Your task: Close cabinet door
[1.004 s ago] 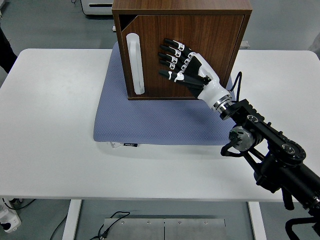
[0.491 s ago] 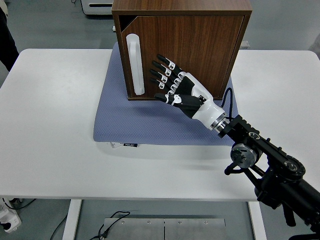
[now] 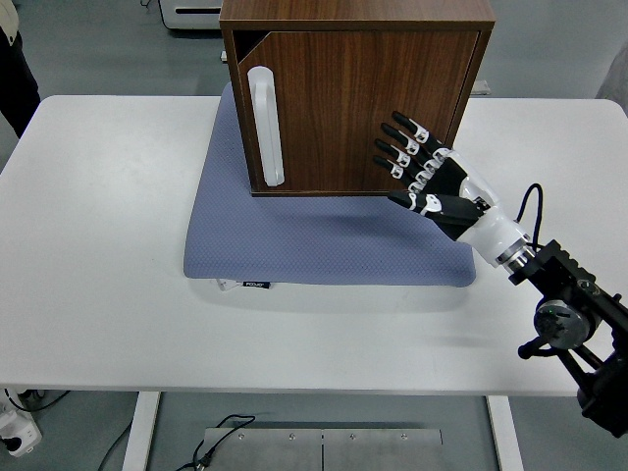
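One high head view looks forward, down over the table.

cabinet door: dark walnut, pretty much shut, tiny gap at the top-left corner
handle: long white vertical bar, left side

The cabinet is dark brown wood-grain with a smooth, low-sheen door and a glossy white plastic-looking handle. It sits on a matt blue-grey cloth mat with fine dimpled texture. The bench is smooth matt white. The right hand shows black and glossy white plastic.
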Tool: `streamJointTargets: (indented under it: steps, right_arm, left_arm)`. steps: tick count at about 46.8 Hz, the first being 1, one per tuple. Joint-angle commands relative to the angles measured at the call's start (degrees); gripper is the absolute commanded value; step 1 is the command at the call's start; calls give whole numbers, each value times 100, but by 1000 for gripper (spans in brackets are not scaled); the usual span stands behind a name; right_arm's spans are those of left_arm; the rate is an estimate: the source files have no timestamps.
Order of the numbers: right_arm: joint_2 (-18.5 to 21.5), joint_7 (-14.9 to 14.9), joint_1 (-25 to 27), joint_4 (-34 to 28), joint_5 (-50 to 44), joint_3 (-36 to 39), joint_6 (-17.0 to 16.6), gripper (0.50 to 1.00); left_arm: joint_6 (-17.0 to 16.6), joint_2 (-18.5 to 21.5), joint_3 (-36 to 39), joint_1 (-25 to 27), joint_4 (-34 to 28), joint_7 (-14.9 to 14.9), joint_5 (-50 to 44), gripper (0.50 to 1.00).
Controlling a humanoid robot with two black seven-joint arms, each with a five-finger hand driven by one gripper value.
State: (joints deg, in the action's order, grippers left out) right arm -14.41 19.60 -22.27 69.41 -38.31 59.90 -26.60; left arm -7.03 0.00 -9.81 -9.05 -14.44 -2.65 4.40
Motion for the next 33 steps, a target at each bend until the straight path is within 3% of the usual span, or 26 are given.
streamJointTargets:
  steps: [1,14,23,33]
  right_arm:
    - [-149,0,143,46,8,189,-12,1000]
    - [-334,-18,460,-33,219,997,-74,1000]
    - [-308,-18,416,-490,614,1323,23,1000]
    - [34,-9,48,-1123,992,1490,646,1000]
  left_arm:
    - [0,0,-4,0,3,1,0,1000]
    - [0,0,-4,0,3,1,0,1000]
    - [0,0,5,0,3,1,0,1000]
    - [0,0,-4,0,3,1,0,1000]
